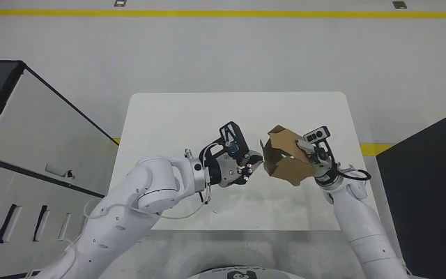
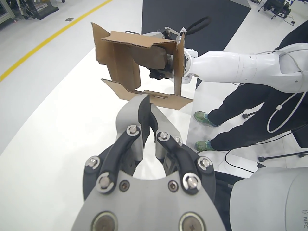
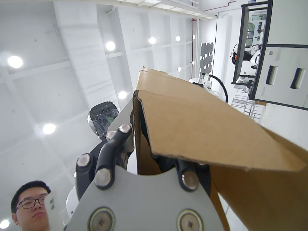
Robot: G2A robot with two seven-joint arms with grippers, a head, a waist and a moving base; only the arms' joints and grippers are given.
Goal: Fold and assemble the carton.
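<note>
while the right gripper (image 1: 305,148) clamps the carton (image 1: 283,159), its mouth faces the left gripper (image 2: 146,104), jaws together.

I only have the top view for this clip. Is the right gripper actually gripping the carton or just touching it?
Observer: Gripping; in the right wrist view a wall of the carton runs between the right gripper's fingers.
Operator: And the other one, open?
Observer: No, the left wrist view shows the left gripper shut, tips at the edge of a flap; whether pinching it, I cannot tell.
Operator: Carton closed up?
Observer: No; the left wrist view looks into its open end, flaps splayed outward.
</note>
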